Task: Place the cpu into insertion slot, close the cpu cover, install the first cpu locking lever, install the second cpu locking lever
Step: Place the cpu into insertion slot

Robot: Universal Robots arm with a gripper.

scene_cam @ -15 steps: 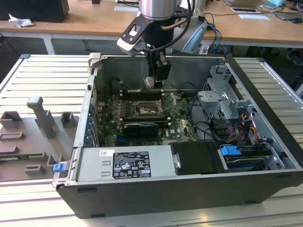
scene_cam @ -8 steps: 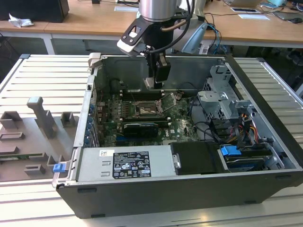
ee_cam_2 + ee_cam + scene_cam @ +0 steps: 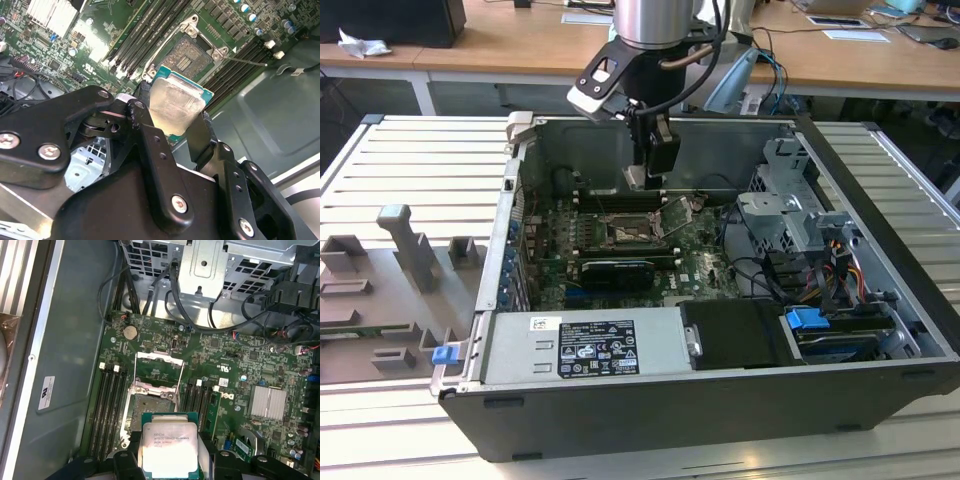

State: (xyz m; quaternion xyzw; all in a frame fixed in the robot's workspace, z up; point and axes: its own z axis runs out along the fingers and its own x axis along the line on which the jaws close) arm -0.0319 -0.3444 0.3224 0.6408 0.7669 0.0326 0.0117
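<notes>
Setting: an open computer case (image 3: 620,420) lay on a slatted metal table (image 3: 410,160), with wooden desks (image 3: 520,55) behind.
Gripper: the gripper (image 3: 646,180) hung inside the case, clamped on the cpu (image 3: 177,102) by two opposite edges.
Exterior view: the cpu cover (image 3: 677,212) stood tilted open at the insertion slot (image 3: 625,232).
Wrist views: both showed the cpu held apart from the bare, dark-centred slot.
Edges: black memory slots (image 3: 111,405) flanked the socket closely on two sides, with open air above.
</notes>
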